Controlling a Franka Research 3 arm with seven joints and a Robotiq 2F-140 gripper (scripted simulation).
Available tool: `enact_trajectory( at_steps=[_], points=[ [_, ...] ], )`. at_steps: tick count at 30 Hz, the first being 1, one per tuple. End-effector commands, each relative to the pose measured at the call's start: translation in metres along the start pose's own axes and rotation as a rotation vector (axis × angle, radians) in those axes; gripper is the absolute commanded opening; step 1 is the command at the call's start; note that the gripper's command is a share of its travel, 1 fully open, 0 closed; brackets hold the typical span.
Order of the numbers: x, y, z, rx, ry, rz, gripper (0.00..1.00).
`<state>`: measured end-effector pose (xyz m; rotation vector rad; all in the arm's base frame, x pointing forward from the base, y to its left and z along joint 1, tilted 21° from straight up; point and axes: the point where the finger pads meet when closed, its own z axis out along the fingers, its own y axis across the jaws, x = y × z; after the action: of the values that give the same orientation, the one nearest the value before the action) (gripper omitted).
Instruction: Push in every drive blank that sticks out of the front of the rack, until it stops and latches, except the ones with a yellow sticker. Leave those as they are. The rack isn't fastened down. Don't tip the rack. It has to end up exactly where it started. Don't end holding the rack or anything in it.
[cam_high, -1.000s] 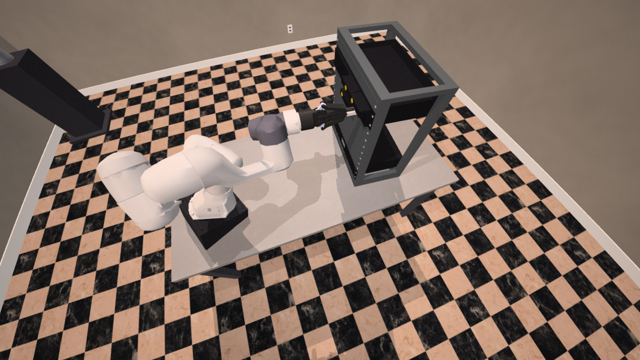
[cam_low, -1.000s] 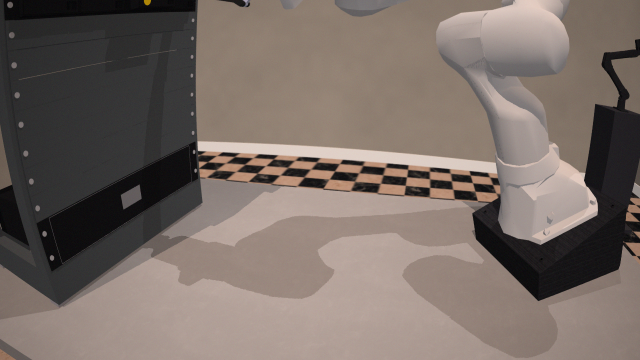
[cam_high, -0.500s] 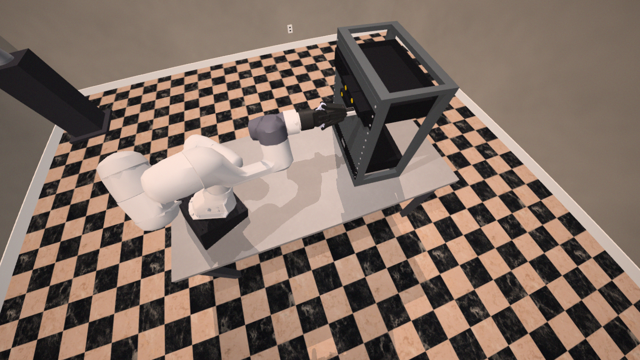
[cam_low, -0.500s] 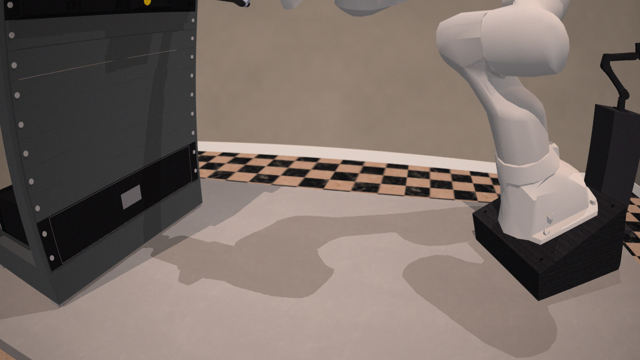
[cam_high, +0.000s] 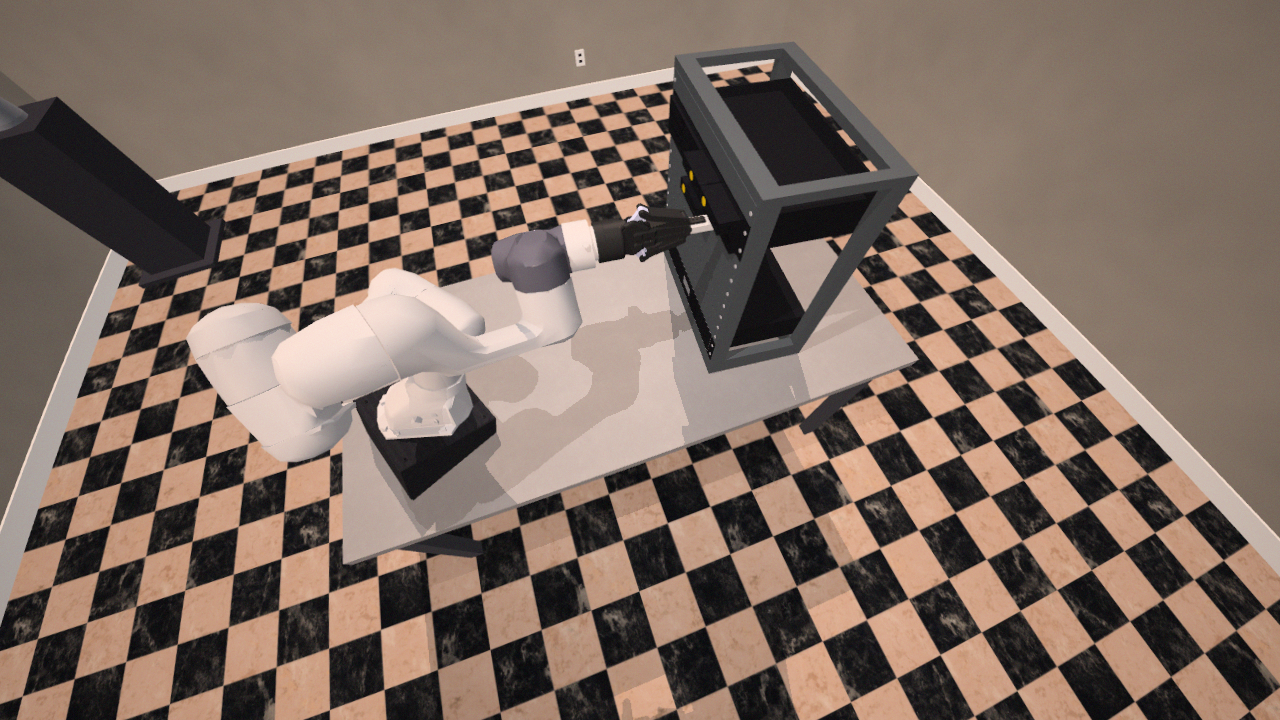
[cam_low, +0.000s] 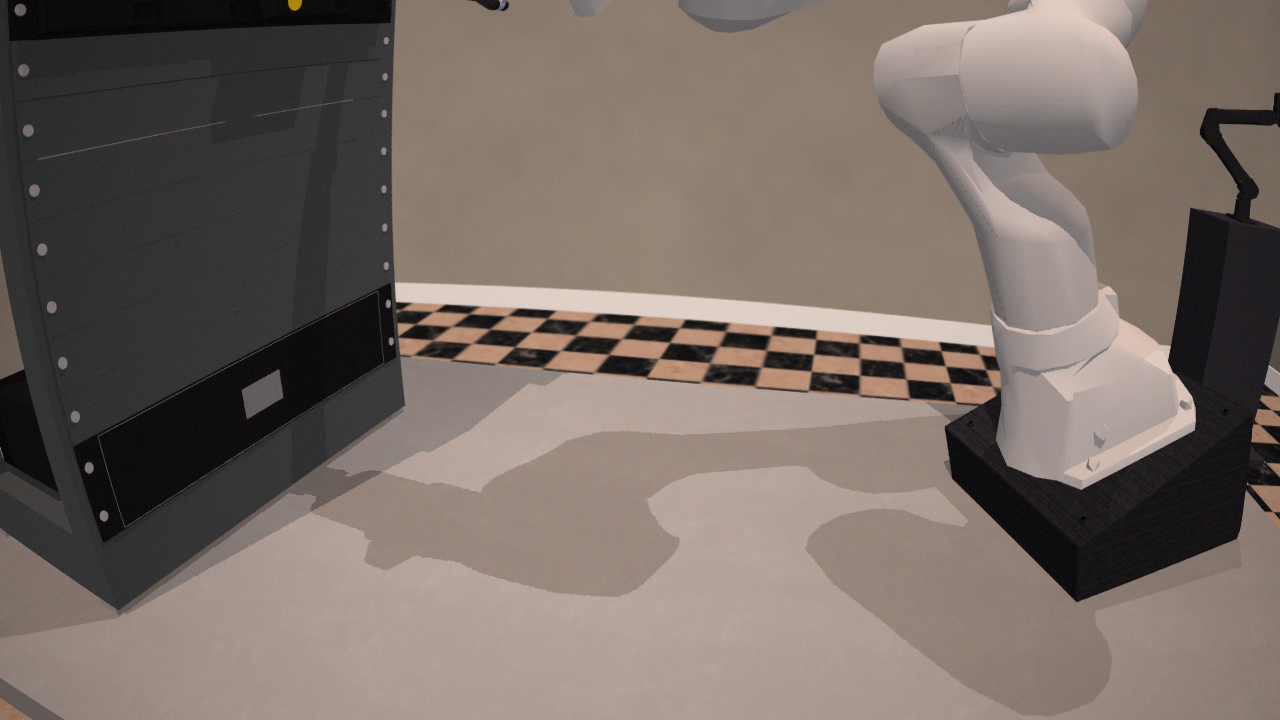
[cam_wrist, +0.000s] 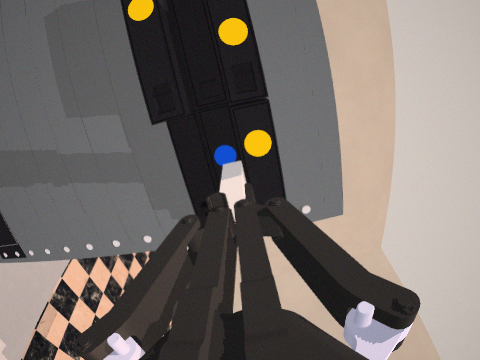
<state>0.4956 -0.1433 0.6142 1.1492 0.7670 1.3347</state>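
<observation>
The dark grey rack (cam_high: 769, 197) stands upright on the table; its lower front also shows in the exterior view (cam_low: 196, 277). In the wrist view black drive blanks fill the upper bay. Three carry yellow stickers (cam_wrist: 140, 7) (cam_wrist: 232, 31) (cam_wrist: 258, 143). One blank has a blue sticker (cam_wrist: 224, 154). The far-left yellow-stickered blank sticks out furthest. My gripper (cam_wrist: 235, 176) is shut and empty, its pale fingertips at the blue-stickered blank just below the dot; I cannot tell whether they touch. It shows level at the rack front in the top view (cam_high: 693, 221).
A black panel with a grey label (cam_low: 261, 394) sits at the rack's bottom front. My base stands on a black block (cam_low: 1100, 501). A black stand (cam_low: 1230, 295) is behind it. The table edge lies close behind the rack (cam_high: 904, 349).
</observation>
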Motion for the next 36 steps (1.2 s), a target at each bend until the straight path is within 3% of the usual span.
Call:
enact_trajectory(
  at_steps=[1, 8, 13, 36],
  points=[
    [-0.001, 0.001, -0.011, -0.001, -0.002, -0.001, 0.0],
    [-0.001, 0.001, -0.052, -0.001, -0.002, -0.001, 0.0],
    [0.0, 0.001, -0.069, -0.001, -0.002, -0.001, 0.0],
    [0.0, 0.001, -0.071, -0.001, -0.002, -0.002, 0.0]
  ],
)
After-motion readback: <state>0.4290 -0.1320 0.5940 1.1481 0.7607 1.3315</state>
